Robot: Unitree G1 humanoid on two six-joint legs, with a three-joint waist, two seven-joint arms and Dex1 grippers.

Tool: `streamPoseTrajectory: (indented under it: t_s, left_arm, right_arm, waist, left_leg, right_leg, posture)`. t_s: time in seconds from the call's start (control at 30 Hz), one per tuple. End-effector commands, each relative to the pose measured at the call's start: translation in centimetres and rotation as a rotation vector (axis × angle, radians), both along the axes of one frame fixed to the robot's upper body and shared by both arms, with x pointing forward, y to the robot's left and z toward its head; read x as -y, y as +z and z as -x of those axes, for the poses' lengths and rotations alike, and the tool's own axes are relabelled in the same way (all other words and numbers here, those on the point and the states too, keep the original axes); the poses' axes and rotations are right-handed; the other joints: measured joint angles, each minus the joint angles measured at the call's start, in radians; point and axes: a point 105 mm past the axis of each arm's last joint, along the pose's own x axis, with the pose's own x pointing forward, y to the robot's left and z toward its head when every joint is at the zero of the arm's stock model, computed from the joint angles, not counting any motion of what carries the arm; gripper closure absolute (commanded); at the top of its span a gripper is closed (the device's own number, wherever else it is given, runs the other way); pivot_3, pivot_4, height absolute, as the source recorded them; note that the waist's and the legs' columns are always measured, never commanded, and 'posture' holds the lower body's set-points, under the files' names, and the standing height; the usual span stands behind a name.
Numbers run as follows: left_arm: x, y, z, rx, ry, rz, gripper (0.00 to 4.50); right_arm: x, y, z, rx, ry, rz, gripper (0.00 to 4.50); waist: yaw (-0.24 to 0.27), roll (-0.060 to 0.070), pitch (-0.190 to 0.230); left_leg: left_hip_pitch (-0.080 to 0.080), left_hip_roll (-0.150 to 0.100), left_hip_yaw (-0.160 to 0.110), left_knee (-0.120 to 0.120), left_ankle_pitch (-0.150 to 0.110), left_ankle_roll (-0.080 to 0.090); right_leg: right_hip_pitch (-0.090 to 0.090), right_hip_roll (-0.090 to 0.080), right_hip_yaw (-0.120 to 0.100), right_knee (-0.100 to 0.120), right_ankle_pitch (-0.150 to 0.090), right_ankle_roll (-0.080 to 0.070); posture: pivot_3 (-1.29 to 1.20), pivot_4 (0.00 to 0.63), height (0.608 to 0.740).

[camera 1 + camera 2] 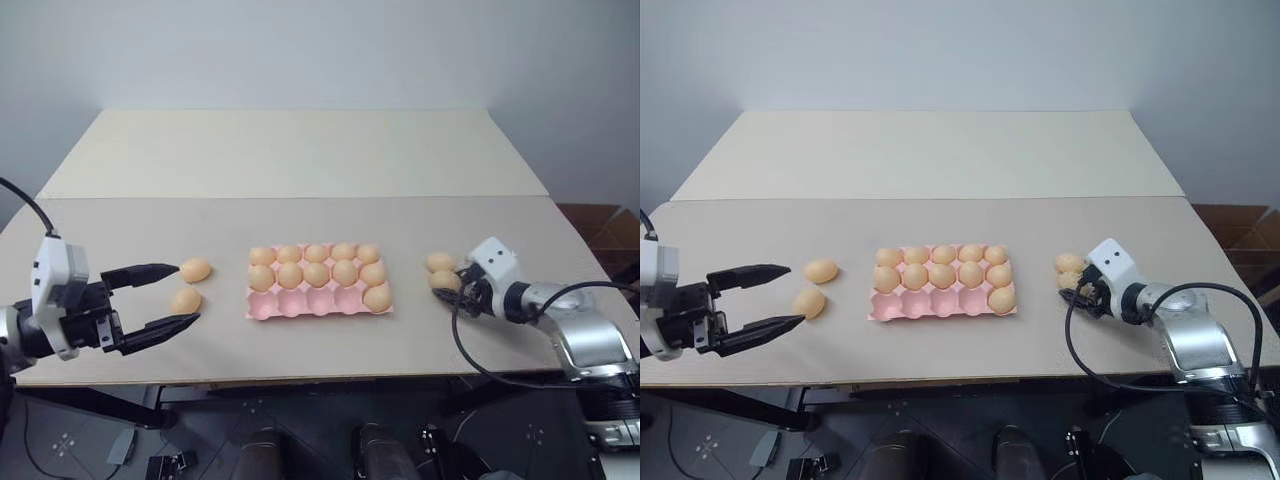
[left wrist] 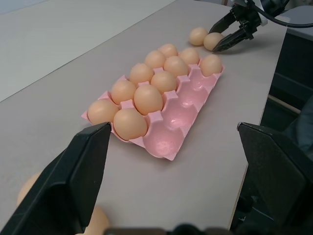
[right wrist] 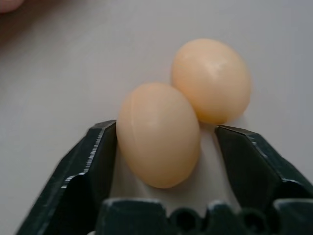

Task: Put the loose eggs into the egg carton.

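Looking down from the head camera, I have the egg carton [image 1: 320, 300] at the middle of the table [image 1: 300, 160], long side across my view. Its far row and middle row are full of eggs, and one more egg sits in the near row's cup at the 3 o'clock end; the other near cups show bare pink.

At 9 o'clock from the carton lie two loose eggs [image 1: 195, 270], one just nearer me than the other, close together. My left gripper [image 1: 170, 297] hangs beside them with its jaws spread wide and nothing between them; the nearer egg [image 1: 185, 300] sits just beyond the fingertips.

At 3 o'clock from the carton lie the other two loose eggs, touching or nearly so. My right gripper [image 3: 166, 142] is down at the table there with its fingers [image 3: 95, 156] on either side of the nearer egg [image 3: 159, 134]. One finger looks pressed against the shell; a thin gap shows at the other, so I cannot tell whether the grip is made. The farther egg [image 3: 211, 81] rests just past the fingertips.
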Motion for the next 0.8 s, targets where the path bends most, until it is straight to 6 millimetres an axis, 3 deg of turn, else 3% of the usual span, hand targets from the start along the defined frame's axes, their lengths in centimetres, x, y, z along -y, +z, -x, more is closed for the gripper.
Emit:
streamPoseTrajectory:
  t_s: [0.03,0.1,0.2,0.33,0.43,0.53,0.67,0.8]
  left_arm:
    - [0.0,0.9,0.4,0.05,0.003,-0.025,0.0]
    - [0.0,0.9,0.6,0.052,0.008,-0.026,0.0]
    - [0.0,0.9,0.7,0.056,0.014,-0.022,0.0]
    - [0.1,1.0,0.5,0.067,0.017,0.009,0.0]
    - [0.3,1.1,0.2,0.075,0.013,0.022,0.0]
    - [0.5,1.1,-0.2,0.08,0.004,0.02,0.0]
    - [0.6,1.2,-0.3,0.085,-0.002,0.018,0.0]
    - [0.5,1.2,-0.3,0.088,-0.002,0.014,0.0]
  right_arm:
    - [0.1,2.2,0.0,0.067,-0.012,0.012,2.27]
    - [-0.3,3.3,0.7,0.095,0.009,0.02,2.69]
    - [-2.3,5.3,1.9,0.142,0.079,0.019,2.74]
    - [-7.0,7.0,3.0,0.19,0.228,-0.024,2.74]
    - [-11.8,7.1,3.7,0.198,0.365,-0.082,2.74]
    - [-14.6,6.5,3.6,0.189,0.416,-0.096,2.74]
    - [-16.4,5.2,3.8,0.174,0.452,-0.072,2.74]
    - [-17.0,4.5,3.9,0.159,0.474,-0.052,1.5]
  waist:
    - [0.0,0.0,0.0]
    - [0.0,0.0,0.0]
    - [0.0,0.0,0.0]
    - [-0.004,0.0,0.0]
    - [-0.006,-0.001,0.0]
    - [-0.001,-0.001,0.0]
    - [0.003,-0.001,0.0]
    - [0.0,-0.001,0.0]
  left_leg:
    - [0.0,0.0,0.0,0.0,0.0,0.0]
    - [0.0,0.0,0.0,0.0,0.0,0.0]
    - [0.0,0.001,0.0,0.0,0.0,0.0]
    - [0.001,0.001,0.0,0.0,0.0,0.0]
    - [0.002,0.004,0.0,0.0,0.0,0.0]
    - [0.002,0.009,0.0,0.0,0.0,-0.001]
    - [0.001,0.011,0.001,0.0,0.0,-0.001]
    - [0.0,0.011,0.002,0.0,0.0,-0.001]
  right_leg:
    - [0.0,0.0,0.0,0.0,0.0,0.0]
    - [0.0,0.0,0.0,0.0,0.0,0.0]
    - [0.0,0.0,0.0,0.001,0.0,0.0]
    - [0.0,0.001,0.0,0.0,0.0,0.001]
    - [0.0,0.004,0.001,0.001,-0.002,0.003]
    - [-0.001,0.01,0.002,0.0,0.0,0.0]
    - [-0.002,0.011,0.001,0.0,0.003,-0.006]
    - [-0.002,0.011,0.001,-0.001,0.003,-0.007]
  posture:
    - [0.0,0.15,0.74]
    - [0.0,0.15,0.74]
    - [0.0,0.15,0.74]
    - [0.0,0.15,0.74]
    - [0.0,0.15,0.74]
    - [0.0,0.15,0.74]
    - [0.0,0.15,0.74]
    - [0.0,0.15,0.74]
